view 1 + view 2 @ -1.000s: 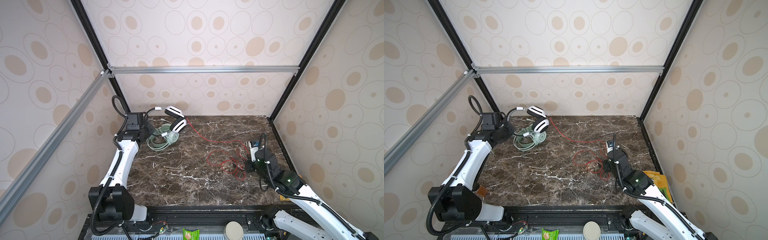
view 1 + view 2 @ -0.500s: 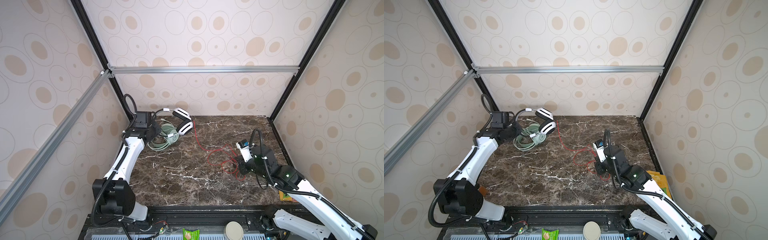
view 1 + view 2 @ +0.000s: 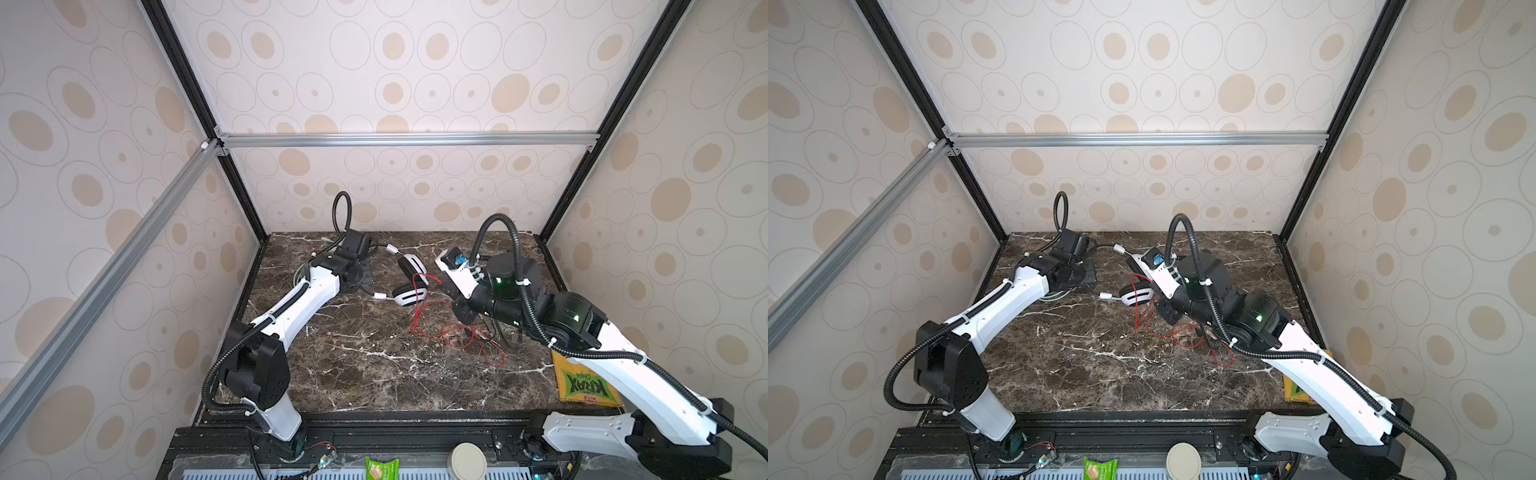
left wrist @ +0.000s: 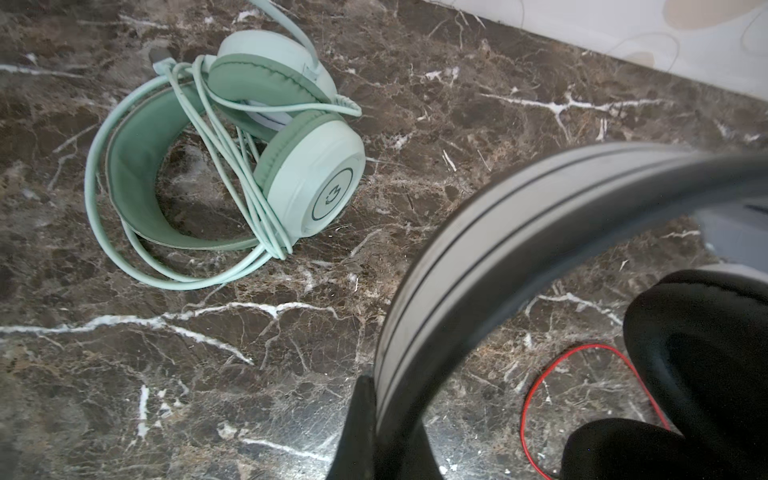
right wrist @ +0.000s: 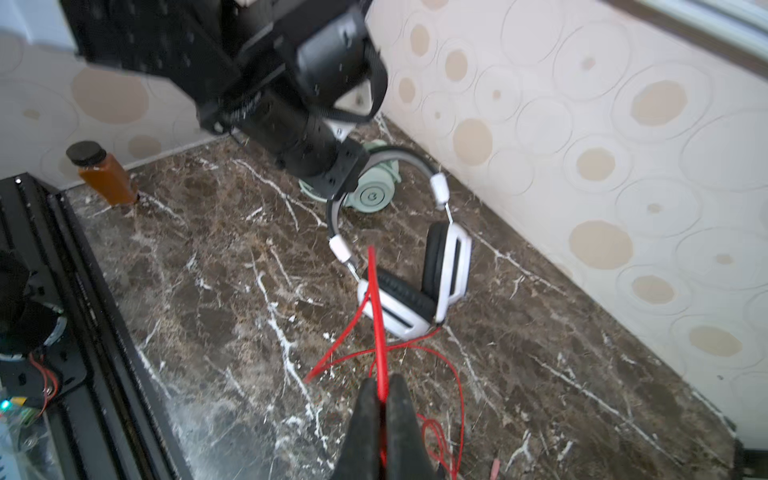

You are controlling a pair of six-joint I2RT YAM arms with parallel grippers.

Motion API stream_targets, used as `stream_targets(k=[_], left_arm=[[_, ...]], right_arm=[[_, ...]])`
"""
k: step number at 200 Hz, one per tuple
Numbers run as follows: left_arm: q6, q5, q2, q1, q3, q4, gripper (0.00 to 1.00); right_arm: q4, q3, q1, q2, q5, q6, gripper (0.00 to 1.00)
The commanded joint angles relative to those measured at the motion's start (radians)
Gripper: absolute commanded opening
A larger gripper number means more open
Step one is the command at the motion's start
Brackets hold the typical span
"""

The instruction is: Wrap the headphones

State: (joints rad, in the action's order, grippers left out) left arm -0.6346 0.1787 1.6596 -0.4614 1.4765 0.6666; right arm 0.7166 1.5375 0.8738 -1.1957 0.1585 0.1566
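The white headphones (image 3: 409, 282) with black earpads hang near the back middle of the marble table, earcups low. My left gripper (image 4: 388, 399) is shut on their grey headband (image 4: 498, 249), seen in a top view at the left gripper (image 3: 365, 279). Their thin red cable (image 5: 376, 291) runs from the earcups into my right gripper (image 5: 381, 380), which is shut on it. The remaining red cable (image 3: 457, 332) lies looped on the table below the right gripper (image 3: 465, 318). The mint-green headphones (image 4: 291, 166), cable wound around them, lie at the back left, mostly hidden behind the left arm in both top views.
An amber bottle (image 5: 106, 176) with a black cap stands by the left wall. A yellow snack bag (image 3: 582, 384) lies at the table's right front edge. Patterned walls close in the back and both sides. A white lid (image 3: 468, 459) and green packet (image 3: 381, 467) sit below the front rail.
My left gripper has carried the white headphones rightward, off the mint-green pair and toward the table's middle. My right gripper has lifted and moved back-left with the red cable.
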Motion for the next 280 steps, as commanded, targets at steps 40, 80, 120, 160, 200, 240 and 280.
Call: stream_targets(k=[40, 80, 120, 160, 200, 240, 280], left_arm=[[0.179, -0.065, -0.06, -0.079, -0.02, -0.148, 0.0], [0.224, -0.097, -0.076, -0.109, -0.026, -0.167, 0.0], [0.25, -0.113, -0.076, -0.141, -0.024, -0.17, 0.0], [0.272, -0.142, -0.081, -0.168, -0.024, -0.178, 0.0], [0.279, -0.189, -0.07, -0.181, -0.021, -0.178, 0.0], [0.276, -0.22, -0.083, -0.181, -0.027, -0.19, 0.0], [0.267, -0.167, -0.07, -0.181, -0.011, -0.161, 0.0]], right_arm=[[0.013, 0.31, -0.044, -0.198, 0.228, 0.101, 0.0], [0.025, 0.468, -0.205, -0.313, 0.154, 0.046, 0.0], [0.134, 0.669, -0.389, -0.501, -0.028, -0.046, 0.0], [0.175, 0.805, -0.471, -0.65, -0.108, -0.089, 0.0], [0.204, 0.878, -0.493, -0.733, -0.157, -0.109, 0.0], [0.225, 0.775, -0.543, -0.751, -0.182, -0.171, 0.12], [0.005, 0.25, -0.578, -0.499, -0.241, -0.246, 0.56]])
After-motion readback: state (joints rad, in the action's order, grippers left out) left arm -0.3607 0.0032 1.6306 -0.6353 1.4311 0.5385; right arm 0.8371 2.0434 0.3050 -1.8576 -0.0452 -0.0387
